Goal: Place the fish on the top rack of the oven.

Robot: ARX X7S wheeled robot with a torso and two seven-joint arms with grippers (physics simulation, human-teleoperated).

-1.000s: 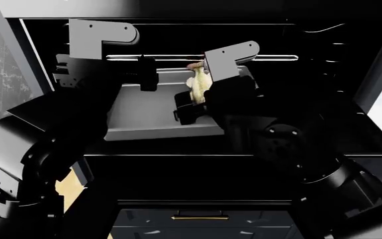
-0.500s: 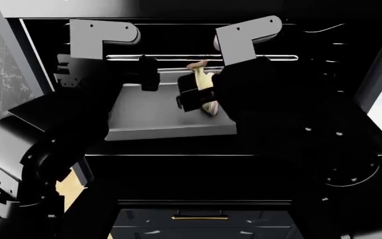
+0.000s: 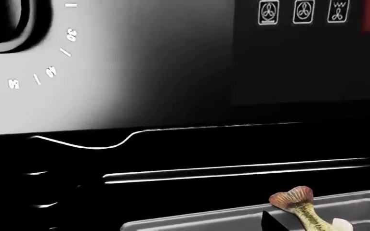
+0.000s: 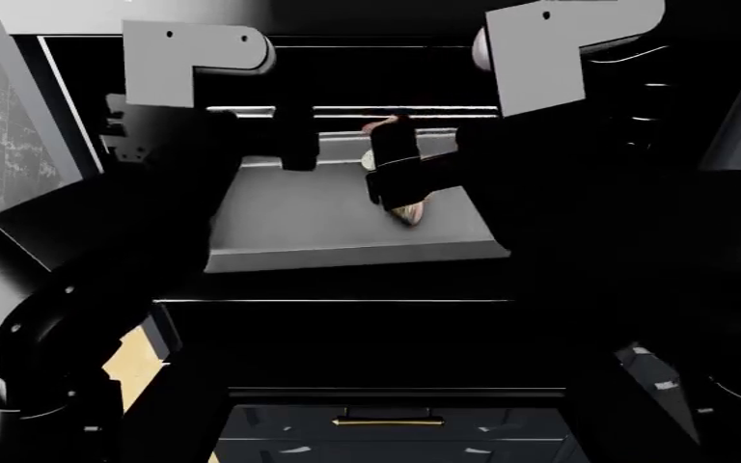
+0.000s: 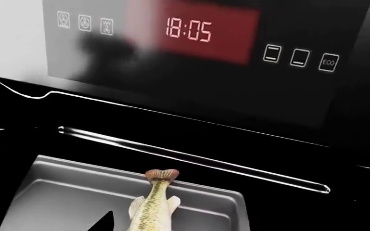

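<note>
I can't see my right gripper [image 4: 393, 174] clearly in the head view: it's black on black, and it hides most of the fish [image 4: 408, 208]. Both wrist views cut the fish off at the frame edge. My left gripper [image 4: 296, 147] is too dark to judge.

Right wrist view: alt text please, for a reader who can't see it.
A fish lies, tail towards the back, in a grey tray pulled out of the open oven. A silvery rack bar crosses the dark cavity behind it, under a panel whose red display reads 18:05.
</note>
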